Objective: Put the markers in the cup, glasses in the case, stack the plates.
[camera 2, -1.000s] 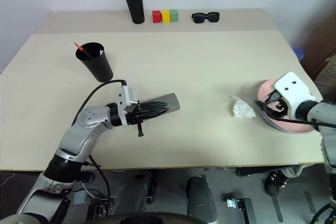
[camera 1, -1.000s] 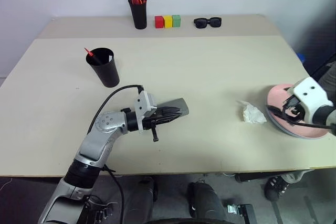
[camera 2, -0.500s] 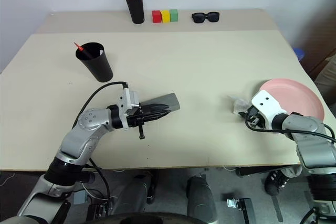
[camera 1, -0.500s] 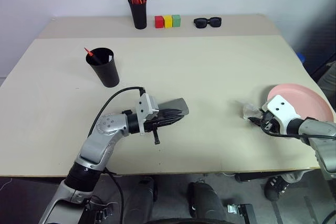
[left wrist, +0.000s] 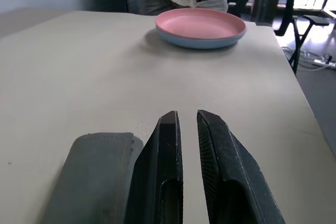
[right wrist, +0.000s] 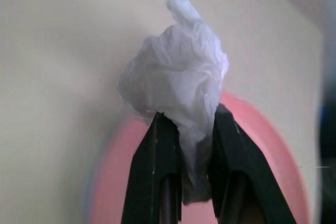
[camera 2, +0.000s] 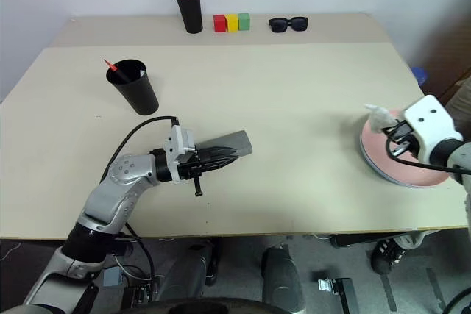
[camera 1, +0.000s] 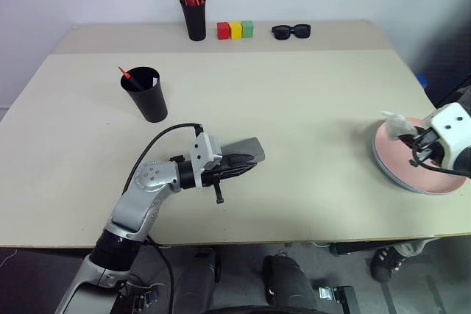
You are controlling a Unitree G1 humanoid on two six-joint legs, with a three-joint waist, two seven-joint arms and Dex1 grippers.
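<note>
The right tool (right wrist: 185, 129) is clamped on a crumpled white tissue (right wrist: 178, 82) and holds it in the air over the far rim of the plates (left wrist: 202, 27), which sit stacked near the right edge of the table (camera 1: 294, 93), the salmon pink one on top of the light blue one. The tissue bulges out past the two black fingers (right wrist: 157, 156), clear of the pink surface below it. Over toward the middle of the near edge, the left tool (left wrist: 188, 124) lies low and level, pointing across the table toward the plates, its two fingers close together with a thin slit between them and nothing caught in it. The grey case (camera 1: 246, 148) rests flat on the table just beside those fingers, lid down; from the head views the tool partly covers it, and I cannot tell whether they touch. The glasses lie in plain sight at the far edge, so they are not inside the case. Toward the left side of the table stands the wide black cup (camera 1: 145, 93), upright, with the red marker (camera 1: 125, 73) leaning in it, tip poking over the rim. Along the far edge there is a narrow black pen holder (camera 1: 194, 16) full of orange-tipped markers, then three small blocks (camera 1: 235, 30), red, yellow and green, in a row, and a pair of black sunglasses (camera 1: 291, 31) just beyond them.
</note>
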